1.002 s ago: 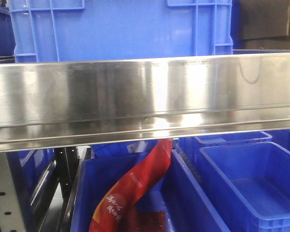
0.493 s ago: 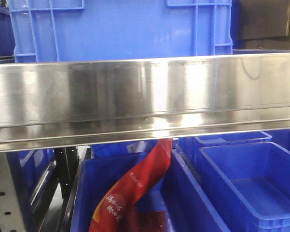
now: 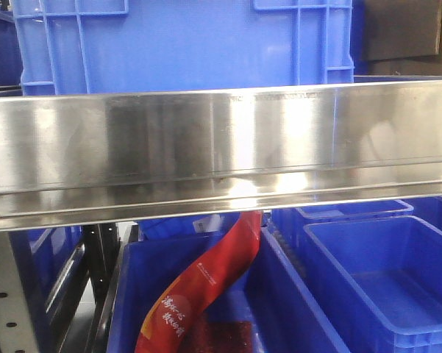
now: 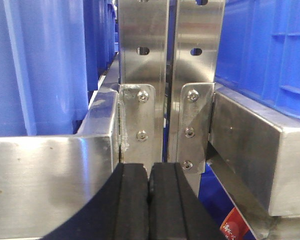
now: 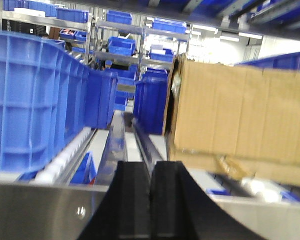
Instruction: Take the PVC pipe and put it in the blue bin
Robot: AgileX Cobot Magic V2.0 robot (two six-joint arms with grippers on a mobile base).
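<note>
The PVC pipe shows in no view. Blue bins fill the shelves, and I cannot tell which one is the task's blue bin: a large one (image 3: 184, 44) stands above the steel beam, an empty one (image 3: 382, 279) sits below at the right. My left gripper (image 4: 149, 167) is shut with nothing between its black pads, right in front of two bolted steel uprights (image 4: 142, 75). My right gripper (image 5: 150, 165) is also shut and empty. It hovers at a steel beam's edge and looks down a roller lane. Neither gripper appears in the front view.
A wide steel shelf beam (image 3: 221, 147) spans the front view. Below it, a red printed bag (image 3: 206, 287) hangs into a blue bin (image 3: 279, 309). In the right wrist view, a cardboard box (image 5: 239, 120) stands to the right and a tall blue bin (image 5: 25, 100) to the left.
</note>
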